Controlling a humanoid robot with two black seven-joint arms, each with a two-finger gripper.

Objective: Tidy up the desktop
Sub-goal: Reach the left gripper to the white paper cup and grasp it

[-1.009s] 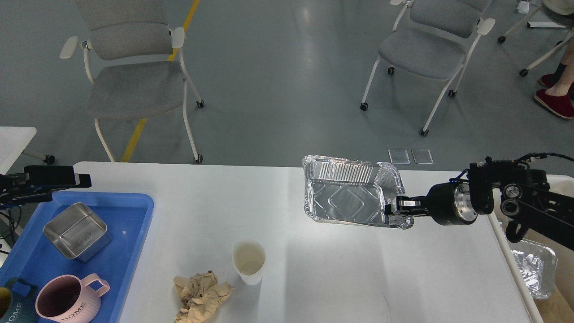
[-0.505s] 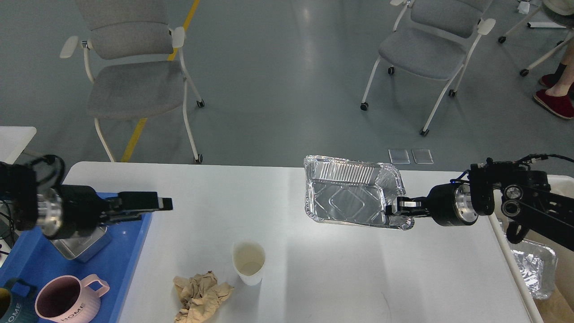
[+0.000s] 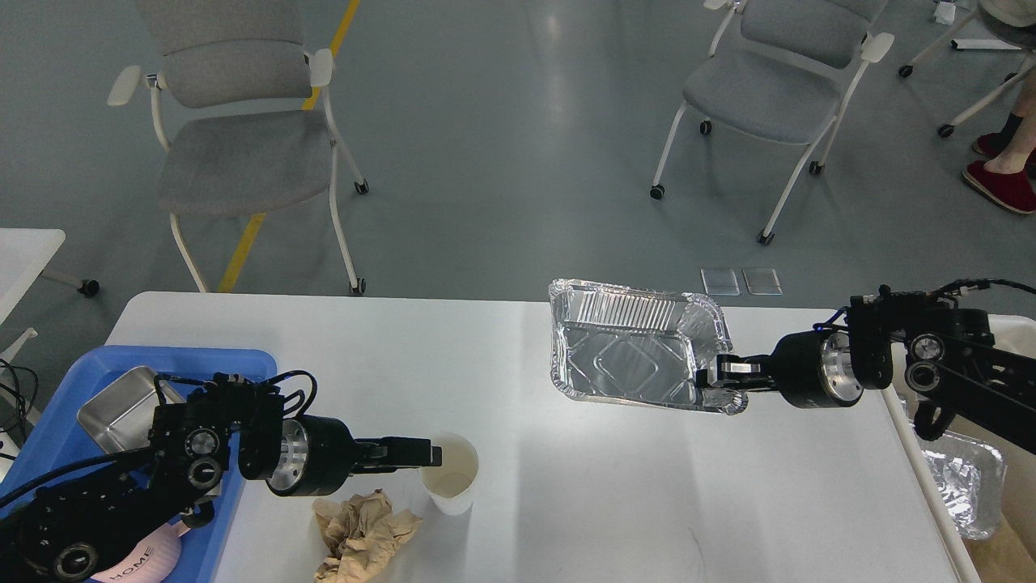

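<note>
The white desktop (image 3: 583, 502) carries a white paper cup (image 3: 455, 488) and a crumpled brown paper wad (image 3: 364, 530) at the front left. My left gripper (image 3: 430, 455) reaches in from the left, its tip at the cup's near rim; its fingers (image 3: 396, 452) look dark and side-on, so I cannot tell them apart. My right gripper (image 3: 714, 377) is shut on the right front corner of a silver foil tray (image 3: 627, 352) and holds it tilted above the table's back right part.
A blue plastic tray (image 3: 243, 364) at the left holds a steel box (image 3: 113, 405) and a pink mug (image 3: 133, 560), mostly hidden by my left arm. A cream bin (image 3: 1016, 328) at the right edge holds another foil tray (image 3: 967, 486). Two grey chairs (image 3: 235, 154) stand beyond.
My left arm has swung from the far left, across the blue tray, to the paper cup's rim. My right gripper and the foil tray have barely moved.
</note>
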